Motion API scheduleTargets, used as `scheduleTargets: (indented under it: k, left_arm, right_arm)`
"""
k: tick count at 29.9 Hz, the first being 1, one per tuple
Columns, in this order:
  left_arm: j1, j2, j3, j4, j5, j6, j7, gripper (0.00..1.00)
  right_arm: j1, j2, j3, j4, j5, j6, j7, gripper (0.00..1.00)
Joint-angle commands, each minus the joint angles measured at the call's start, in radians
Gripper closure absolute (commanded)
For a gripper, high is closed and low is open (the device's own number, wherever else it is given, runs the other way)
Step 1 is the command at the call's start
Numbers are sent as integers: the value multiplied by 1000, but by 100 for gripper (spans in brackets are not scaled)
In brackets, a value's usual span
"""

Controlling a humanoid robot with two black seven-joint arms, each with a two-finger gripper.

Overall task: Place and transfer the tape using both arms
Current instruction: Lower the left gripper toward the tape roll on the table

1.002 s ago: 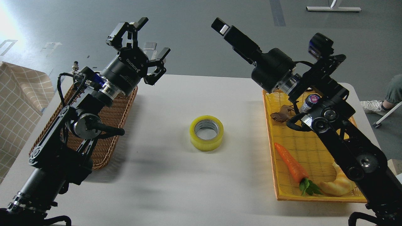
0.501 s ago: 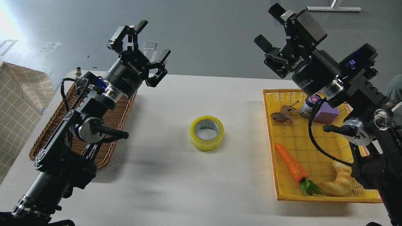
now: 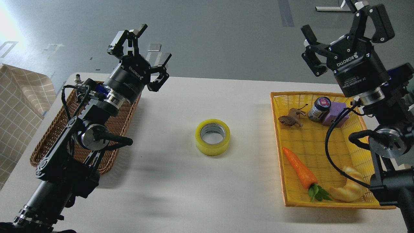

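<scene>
The tape point(image 3: 212, 137), a yellow translucent roll with a grey-white core, lies flat on the white table point(image 3: 194, 181) at its middle, hole facing up. My left gripper point(image 3: 142, 48) is open and empty, raised above the far end of the brown wicker basket point(image 3: 121, 121), well left of and beyond the tape. My right gripper point(image 3: 346, 27) is open and empty, raised high above the far end of the yellow basket point(image 3: 310, 145), far right of the tape. Nothing touches the tape.
The yellow basket holds a carrot point(image 3: 300, 170), a croissant point(image 3: 351, 189), a small brown animal figure point(image 3: 291, 118), a dark-capped jar point(image 3: 318, 108) and a purple block point(image 3: 338, 116). A checked cloth point(image 3: 19, 97) hangs at the far left.
My right arm has swung right and up, away from the table's middle, its gripper turning to show open fingers. My left gripper has shifted slightly. The tape has not moved.
</scene>
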Motion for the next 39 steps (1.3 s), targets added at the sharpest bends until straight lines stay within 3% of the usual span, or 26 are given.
scheduleTargets:
  k: [1, 3, 10, 18, 23, 25, 27, 29, 37, 39]
  left_arm:
    - [-3, 3, -3, 0, 0, 4, -3, 2]
    - [-4, 5, -3, -2, 2, 4, -6, 2]
    - [-18, 20, 8, 1, 165, 13, -101, 2]
    - [-23, 6, 28, -5, 490, 98, -141, 2]
    - [-52, 2, 146, -12, 711, 188, -127, 2]
    - [-69, 23, 219, -14, 784, 211, -101, 2]
    - [-95, 52, 267, -15, 856, 216, -41, 2]
    - [-107, 52, 273, -12, 888, 224, -24, 2]
    - [-124, 74, 388, 21, 1146, 247, -18, 2]
    - [-124, 77, 425, 37, 1264, 304, -18, 2]
  right_arm:
    - [-7, 7, 35, 6, 1, 0, -2, 0]
    - [-8, 11, 47, 6, 1, 0, -4, 0]
    - [-34, 15, 65, 6, 1, 0, -10, 0]
    - [-22, 26, 65, -5, 2, 0, -18, 0]
    - [-23, 26, 62, -2, 32, 0, -18, 0]
    - [-20, 27, 61, 0, 32, 0, -18, 0]
    - [-14, 34, 59, 7, 36, 0, -19, 0]
    - [-4, 34, 59, 9, 38, 0, -21, 0]
    - [56, 37, 58, -2, 38, 0, -47, 0]
    - [75, 37, 56, -3, 38, 0, -62, 0]
